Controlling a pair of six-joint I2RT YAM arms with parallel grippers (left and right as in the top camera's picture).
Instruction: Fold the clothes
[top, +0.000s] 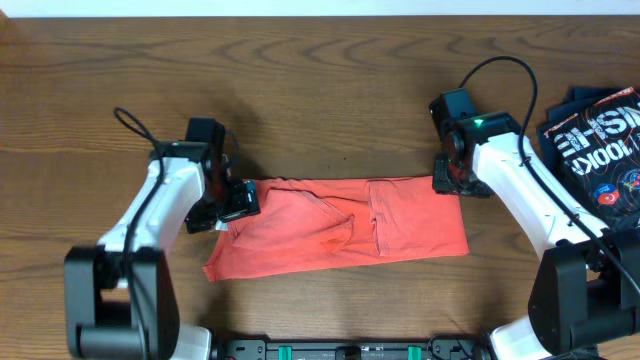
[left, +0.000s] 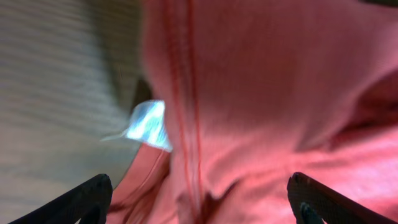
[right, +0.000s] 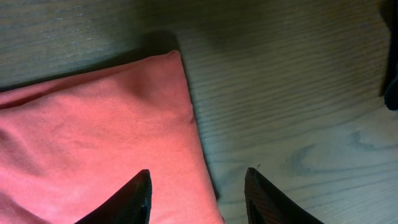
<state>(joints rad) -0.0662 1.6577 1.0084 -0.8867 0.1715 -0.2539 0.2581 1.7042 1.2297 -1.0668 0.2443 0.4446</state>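
At the left end of the T-shirt (top: 340, 228), the left end effector (top: 238, 203) stands with its jaws wide apart and holds nothing. In the wrist view the cloth and the white neck tag (left: 148, 124) lie under it, between the two fingers (left: 84, 200). The T-shirt lies on the worktop (top: 320, 90) as a long band, in the middle, with some wrinkles near its centre. At its upper right corner the right end effector (top: 447, 180) is about half open and grips nothing: one finger is over the cloth, the other over bare wood. I judge that the band is next to be folded across. For a good fold, each end effector should pinch all layers at its corner, not only the top one, and the edges should meet evenly. The dark garments (top: 600, 140) at the far right are best left alone.
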